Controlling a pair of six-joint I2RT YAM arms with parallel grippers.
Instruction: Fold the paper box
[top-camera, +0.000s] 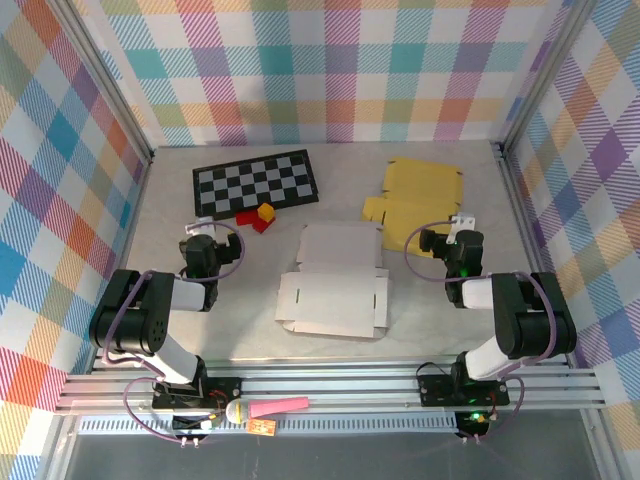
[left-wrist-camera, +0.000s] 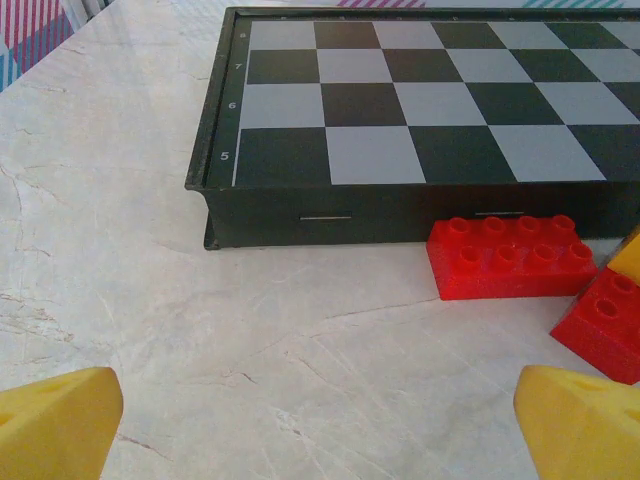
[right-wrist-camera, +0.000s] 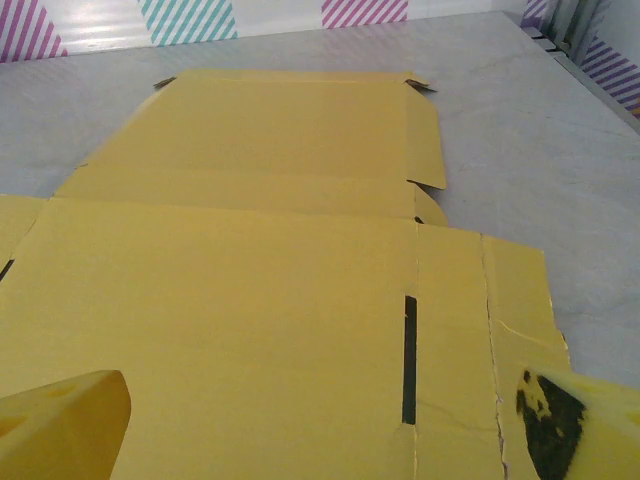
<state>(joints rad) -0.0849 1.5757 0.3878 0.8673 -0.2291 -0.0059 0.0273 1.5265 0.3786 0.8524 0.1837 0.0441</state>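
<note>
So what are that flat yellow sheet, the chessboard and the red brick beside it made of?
The yellow sheet looks like thin matte card: crisp scored creases and a cleanly cut slot. The chessboard seems to be hard plastic or lacquered board, slightly glossy, with a seam along its side. The red brick looks like moulded plastic: shiny studs and sharp edges.

The chessboard carries the rank numbers 5, 6 and 7 along its left border.

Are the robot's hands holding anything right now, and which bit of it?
Nothing is held. The left gripper is open over the table near the chessboard; the right gripper is open above the flat yellow cardboard.
</note>
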